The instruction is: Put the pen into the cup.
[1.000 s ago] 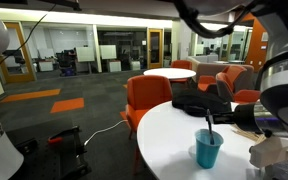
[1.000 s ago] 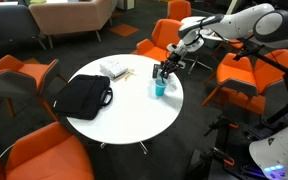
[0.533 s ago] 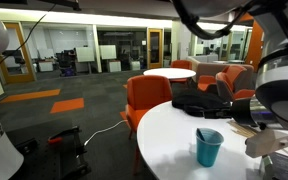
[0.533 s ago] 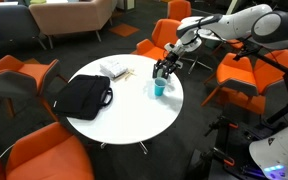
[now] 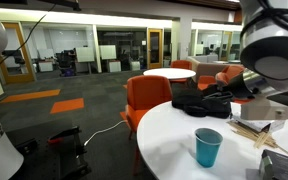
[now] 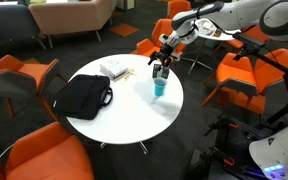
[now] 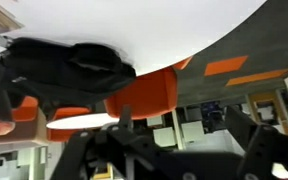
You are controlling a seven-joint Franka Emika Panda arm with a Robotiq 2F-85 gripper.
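My Robotiq two-finger gripper (image 6: 161, 71) hangs to one side of the small teal-blue tapered plastic cup (image 6: 160, 89), fingertips pointing diagonally down toward the table. In that exterior view the tips look just clear of the rim, and they're apart from each other. In the wrist view my fingers (image 7: 252, 135) are spread wide, dark bars on either side of the frame, with office background showing through the gap and nothing pinched between them (image 7: 187, 122). The cup stands upright, wide end up, on the round white table (image 6: 124, 118), to one side of my fingertips and near the table edge on my arm's side. In an exterior view the cup (image 5: 208, 147) sits alone on bare tabletop (image 5: 164, 140). The thin dark blue pen I can't place: I can't make it out in any view, and the inside of the cup isn't readable. The black soft laptop bag (image 6: 84, 95) lies flat, well away from my fingers across the table; it also shows in the wrist view (image 7: 64, 62) and in an exterior view (image 5: 202, 100). A flat white stack with tan sticks (image 6: 115, 70) lies to one side of my fingers, apart from the cup. An orange upholstered chair (image 5: 147, 100) stands beyond the table edge.
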